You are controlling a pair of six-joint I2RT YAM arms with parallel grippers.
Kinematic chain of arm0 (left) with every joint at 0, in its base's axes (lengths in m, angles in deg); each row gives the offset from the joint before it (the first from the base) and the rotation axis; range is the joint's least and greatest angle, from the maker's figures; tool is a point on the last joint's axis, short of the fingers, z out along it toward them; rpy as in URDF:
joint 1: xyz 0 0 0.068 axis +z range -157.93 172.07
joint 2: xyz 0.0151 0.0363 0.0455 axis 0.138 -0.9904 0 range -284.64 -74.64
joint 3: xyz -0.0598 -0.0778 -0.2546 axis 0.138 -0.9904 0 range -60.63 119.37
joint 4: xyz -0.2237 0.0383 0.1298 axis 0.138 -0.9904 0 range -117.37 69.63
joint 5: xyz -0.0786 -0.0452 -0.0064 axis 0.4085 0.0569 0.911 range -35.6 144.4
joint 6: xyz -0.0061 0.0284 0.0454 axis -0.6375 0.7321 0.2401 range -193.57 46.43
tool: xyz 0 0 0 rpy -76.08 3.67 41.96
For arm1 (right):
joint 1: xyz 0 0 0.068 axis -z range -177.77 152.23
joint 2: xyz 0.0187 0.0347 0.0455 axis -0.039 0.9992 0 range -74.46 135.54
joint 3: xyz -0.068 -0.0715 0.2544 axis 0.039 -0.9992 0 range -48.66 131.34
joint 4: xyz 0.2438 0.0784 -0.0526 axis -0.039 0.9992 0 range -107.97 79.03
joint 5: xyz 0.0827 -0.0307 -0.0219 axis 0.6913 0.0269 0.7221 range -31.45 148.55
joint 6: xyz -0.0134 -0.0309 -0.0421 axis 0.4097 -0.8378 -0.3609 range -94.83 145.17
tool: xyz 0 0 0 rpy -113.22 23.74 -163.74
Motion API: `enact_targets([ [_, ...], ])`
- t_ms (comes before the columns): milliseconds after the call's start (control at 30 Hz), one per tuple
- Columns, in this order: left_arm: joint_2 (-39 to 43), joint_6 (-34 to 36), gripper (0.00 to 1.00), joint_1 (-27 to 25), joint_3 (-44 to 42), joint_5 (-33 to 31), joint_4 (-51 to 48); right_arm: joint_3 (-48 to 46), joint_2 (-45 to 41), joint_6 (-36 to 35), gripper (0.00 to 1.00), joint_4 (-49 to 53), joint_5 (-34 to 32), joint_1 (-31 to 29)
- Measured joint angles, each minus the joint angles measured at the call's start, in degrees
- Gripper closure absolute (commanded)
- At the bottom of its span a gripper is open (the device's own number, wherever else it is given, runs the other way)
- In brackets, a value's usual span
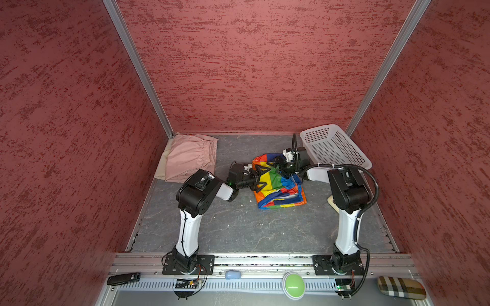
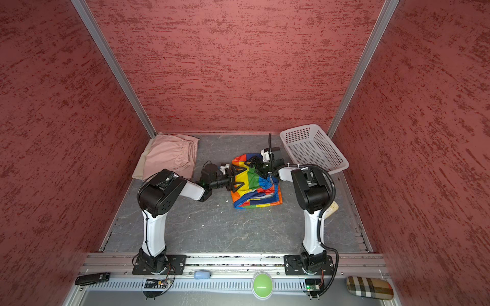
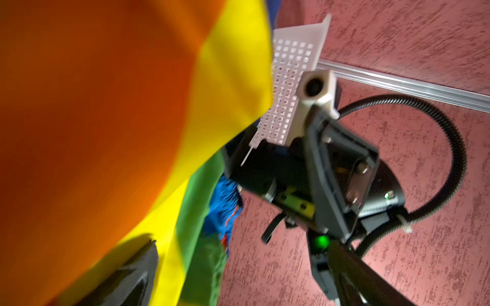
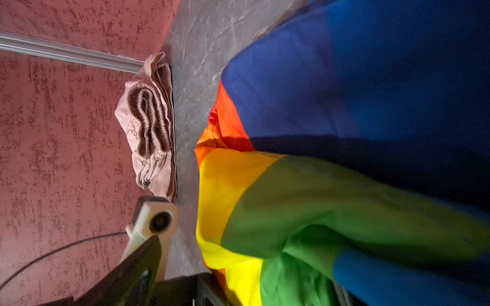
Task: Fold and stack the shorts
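Two end effectors meet over the far half of the shiny rainbow-striped shorts (image 1: 281, 192), which lie bunched in a rough rectangle on the grey marbled desk (image 1: 238, 225), slightly right of centre.

Left end effector (image 1: 258, 178): jaws spread wide, reaching in over the left edge of the cloth, nothing pinched.

Right end effector (image 1: 275, 162): jaws likewise apart at the far right corner, empty as far as both top views show.

Dusty pink folded shorts (image 1: 189, 156) rest on the beige folded shorts (image 1: 160, 169) in the far left corner, well apart. White perforated plastic basket (image 1: 322, 128) stands far right.

Judgement: the bundle's longer side runs away from the robot. The stack lies to its far left, so the left arm is nearer for the transfer.
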Motion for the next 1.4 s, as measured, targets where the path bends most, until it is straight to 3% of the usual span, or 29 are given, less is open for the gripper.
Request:
enact_targets([
  [333,1.2,5.3,0.01,-0.6,-5.6,1.2,3.1,4.7,1.7,-2.8,0.01,-0.2,2.8,4.8],
  [467,2.6,7.6,0.01,-0.5,-5.1,1.5,-0.1,5.9,-0.5,-3.6,0.01,1.3,3.1,5.0],
  [600,7.2,11.4,0.01,0.3,-1.7,2.1,-10.7,0.6,-11.0,-3.6,0.01,2.5,2.6,5.1],
  [767,9.7,13.9,0.01,4.0,12.0,3.8,-20.5,-10.5,-27.5,-3.5,0.01,0.7,1.8,5.1],
  [867,6.3,11.7,0.01,5.7,20.6,4.8,-19.5,-18.3,-32.2,-3.2,0.01,-1.7,1.8,5.1],
  [1000,-3.2,9.4,0.01,5.1,30.6,6.1,-19.5,-26.8,-31.3,-2.5,0.01,-3.7,2.0,5.2],
  [1200,-13.4,11.1,0.01,3.3,37.2,6.9,-27.4,-29.9,-25.8,-2.9,0.01,-5.1,2.1,5.4],
  [1400,-18.5,16.8,0.01,6.2,43.5,6.9,-36.9,-32.9,-23.4,-4.0,0.01,-7.7,2.2,5.8],
])
